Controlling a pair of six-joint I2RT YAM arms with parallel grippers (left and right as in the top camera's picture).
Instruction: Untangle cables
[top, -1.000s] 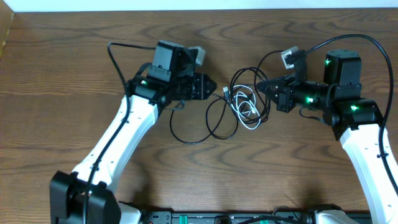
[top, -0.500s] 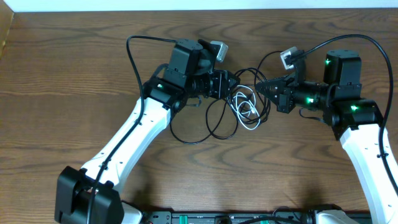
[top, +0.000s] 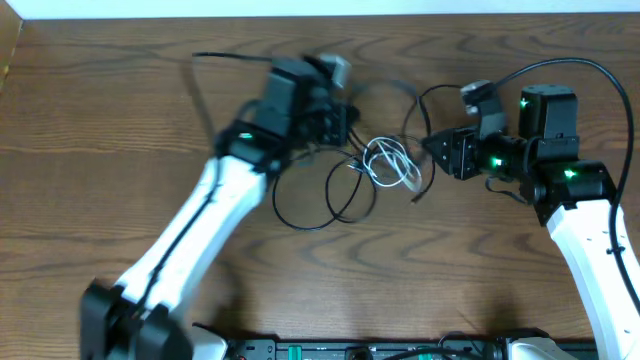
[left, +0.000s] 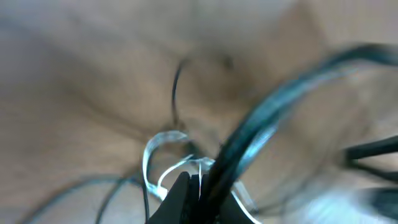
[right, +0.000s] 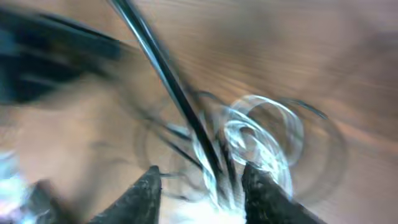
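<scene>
Robotics lab — wood-grain table (top: 90, 130), twin white arms (top: 590, 245)

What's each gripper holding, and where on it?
Left gripper looks pinched on a black cable; blur hides exactly where along it. Right gripper is open, gripping nothing.

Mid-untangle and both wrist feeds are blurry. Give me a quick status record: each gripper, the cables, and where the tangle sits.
left gripper: at the tangle's left edge; wrist view blurred, fingers look close together with a dark cable at their tips; grip unconfirmed
right gripper: open, at the tangle's right edge; a black cable runs between its fingers
white cable: coiled between the two grippers, crossed by black strands
black cables: loose loops lying on the table below the left gripper
tangle: not yet separated
</scene>
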